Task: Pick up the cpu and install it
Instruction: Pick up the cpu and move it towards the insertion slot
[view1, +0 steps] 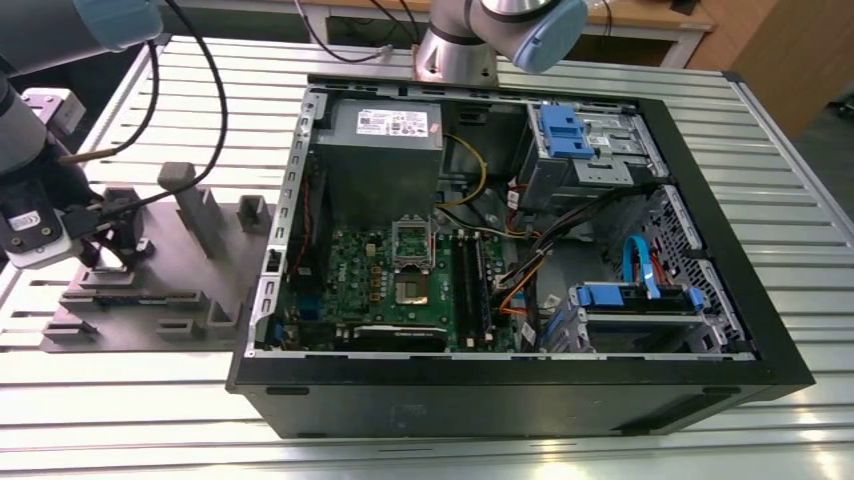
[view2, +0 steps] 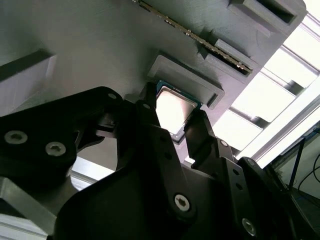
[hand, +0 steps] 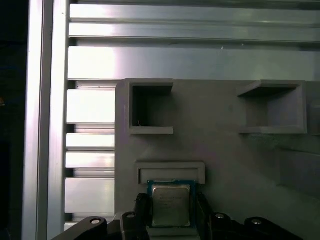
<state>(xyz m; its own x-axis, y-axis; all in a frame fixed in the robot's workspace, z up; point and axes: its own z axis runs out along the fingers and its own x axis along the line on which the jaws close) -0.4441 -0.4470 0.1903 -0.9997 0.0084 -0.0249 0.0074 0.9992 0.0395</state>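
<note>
The cpu, a small square chip with a pale silver top, lies in a shallow nest of the grey moulded fixture tray. My gripper straddles it in both wrist views. The black fingers press against its two opposite edges, so the gripper is shut on the chip, which still rests on the tray. In the exterior view the gripper hangs over the tray at the exterior view's left. The green board's dark metal-framed socket sits inside the open computer case.
The case holds a grey power-supply box, blue drive brackets and loose cables. The arm's base stands behind the case. Upright grey posts rise from the tray beside the gripper. A memory stick stands in a tray slot.
</note>
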